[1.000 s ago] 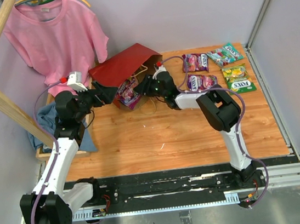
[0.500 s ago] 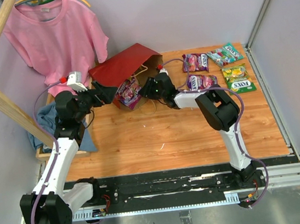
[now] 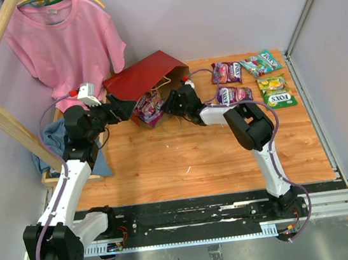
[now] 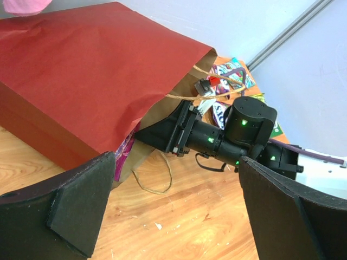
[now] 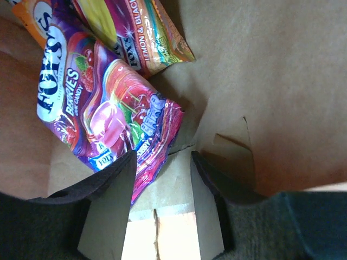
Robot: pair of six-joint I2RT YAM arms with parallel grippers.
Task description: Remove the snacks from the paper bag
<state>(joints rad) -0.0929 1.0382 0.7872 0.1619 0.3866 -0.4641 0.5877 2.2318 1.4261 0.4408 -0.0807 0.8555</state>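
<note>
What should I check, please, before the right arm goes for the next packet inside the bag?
1. Right end effector inside the tall dark red paper bag: ok.
2. Its jaws apart, nothing held: ok.
3. Glossy purple Fox's berries packet between those jaws: not ok; only its lower corner nears one finger.
4. Orange-edged lemon Fox's packet clear of the grasp: ok; it lies deeper in.
5. Left end effector steadying the bag: not ok; wide open, holding nothing.
6. Bare wood on the wooden table for set-down: ok.
</note>
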